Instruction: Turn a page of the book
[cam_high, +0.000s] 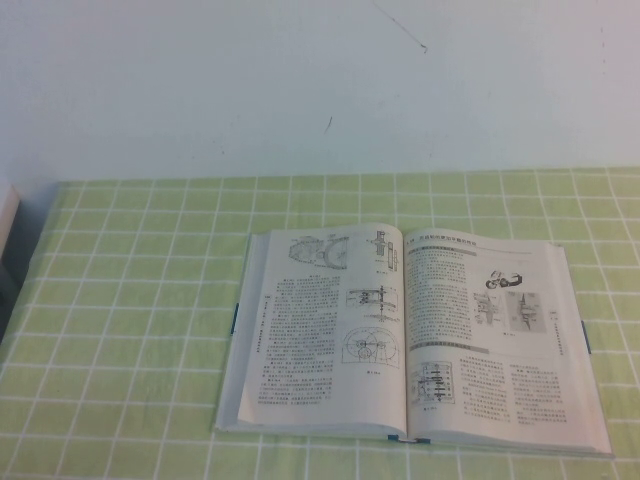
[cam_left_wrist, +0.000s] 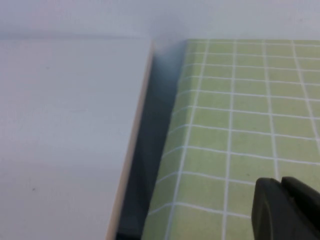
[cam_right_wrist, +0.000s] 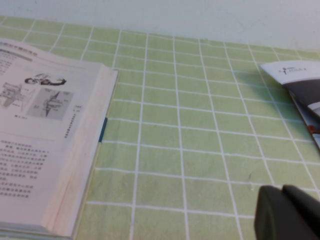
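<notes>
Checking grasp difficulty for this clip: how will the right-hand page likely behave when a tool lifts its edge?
The page looks thin, so it will probably flop and bend. It lies flat on the stack, so several leaves may lift together. The thick book should stay put. The left tool and right tool are both off the book.

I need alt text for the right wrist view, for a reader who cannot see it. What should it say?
An open book with text and mechanical drawings lies on a green checked tablecloth, its blue cover edge showing. The right end effector shows as a dark shape in one corner, above the cloth and apart from the book. A printed leaflet lies at the frame's edge.
</notes>
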